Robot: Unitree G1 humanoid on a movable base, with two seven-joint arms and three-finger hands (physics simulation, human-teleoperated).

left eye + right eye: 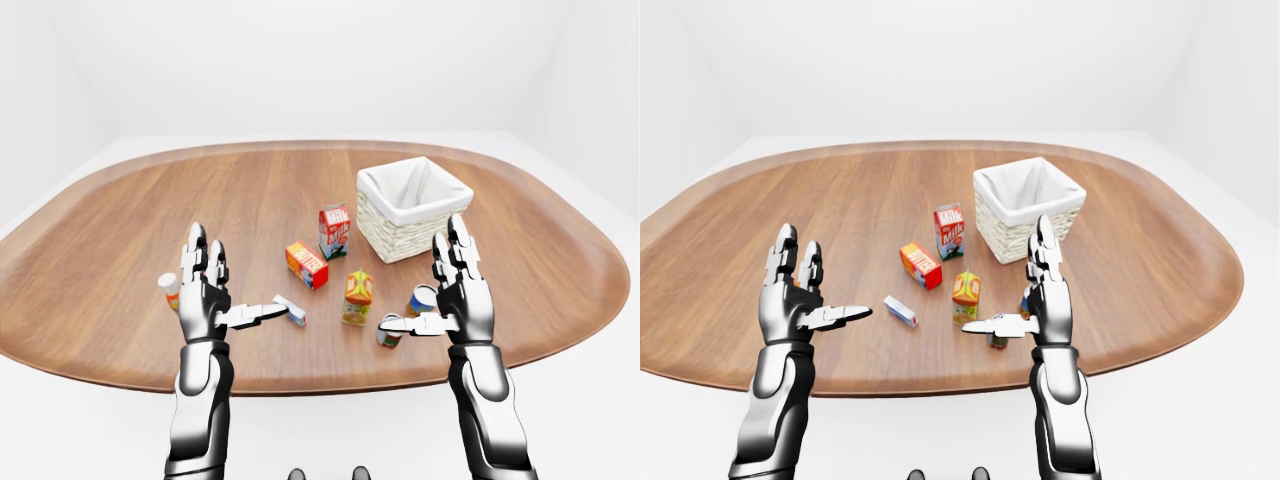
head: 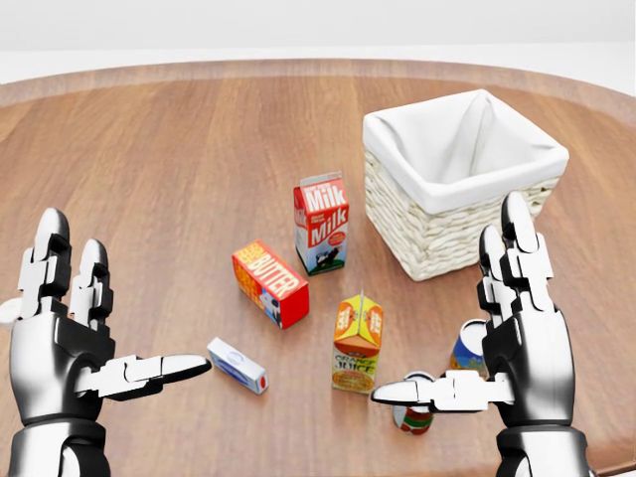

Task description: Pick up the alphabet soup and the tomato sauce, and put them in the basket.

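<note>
Left hand (image 2: 70, 343) at lower left of the head view: fingers upright and spread, thumb pointing right, palm bare, gripping nothing. Behind it in the left-eye view, a white-capped bottle (image 1: 168, 290) stands on the wooden table (image 1: 120, 230), mostly hidden by the fingers.

Just right of the thumb tip, a small white-and-blue box (image 2: 238, 365) lies flat. Above and right of it, a red-orange butter box (image 2: 269, 283) lies on its side. A milk carton (image 2: 320, 223) stands upright near frame centre. Below it, an orange juice carton (image 2: 358, 343) stands upright.

Right of the juice, low in the frame, a red-labelled can (image 2: 414, 414), taken as the tomato sauce, sits on the table, partly covered by the right thumb. Beside it to the right, a blue-and-yellow can (image 2: 467, 353), taken as the alphabet soup, is partly hidden behind the right hand's fingers. Labels too small to read.

White-lined wicker basket (image 2: 437, 234) at upper right, well apart from both cans.

Right hand (image 2: 517, 338) at lower right: fingers upright, thumb pointing left, wide open, holding nothing.
</note>
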